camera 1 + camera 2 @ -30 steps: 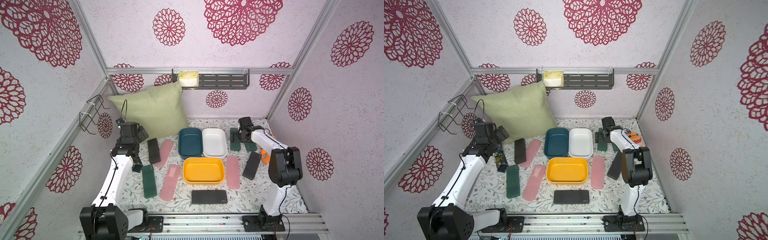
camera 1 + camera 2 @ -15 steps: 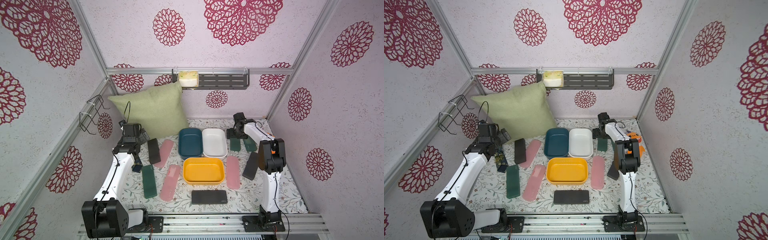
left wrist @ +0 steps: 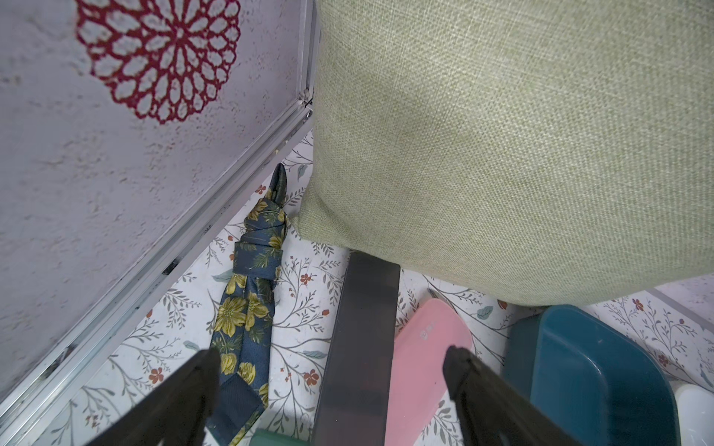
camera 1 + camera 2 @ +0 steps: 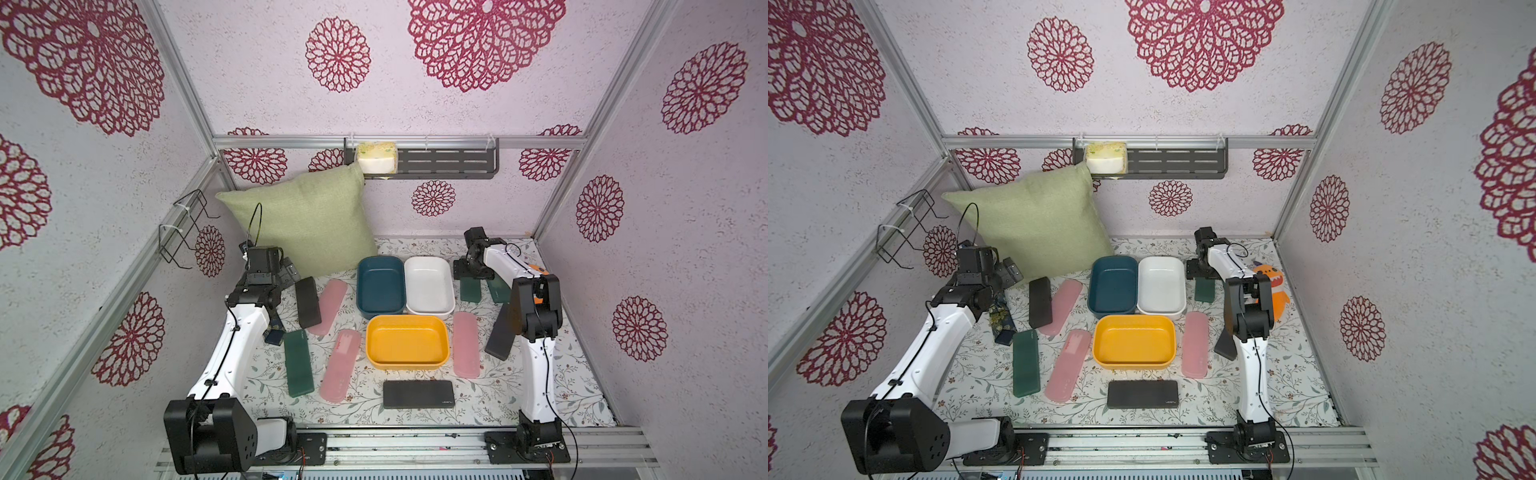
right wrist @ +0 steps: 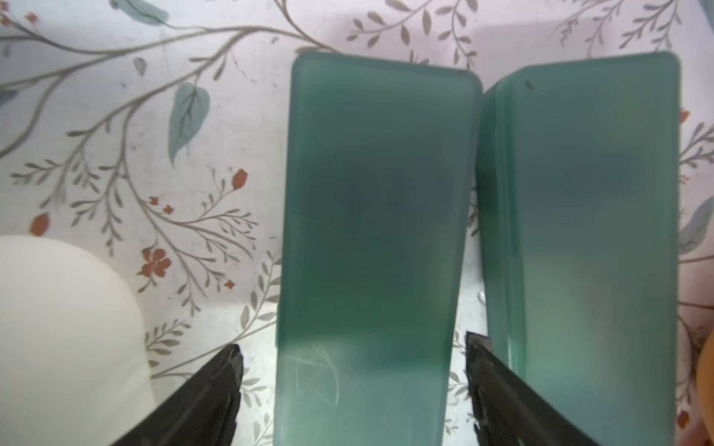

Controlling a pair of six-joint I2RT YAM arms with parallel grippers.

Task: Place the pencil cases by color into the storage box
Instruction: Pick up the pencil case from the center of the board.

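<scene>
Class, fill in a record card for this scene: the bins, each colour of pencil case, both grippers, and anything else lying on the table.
Bins: blue bin, white bin, yellow bin, all empty
Pink cases: three, on the table
Green cases: three, on the table; two side by side next to the white bin
Black cases: three, on the table
Left gripper: open, empty, near the black case by the pillow
Right gripper: open, jaws either side of one green case, not closed on it
Extras: tie, orange toy
Sorted so far: none
</scene>
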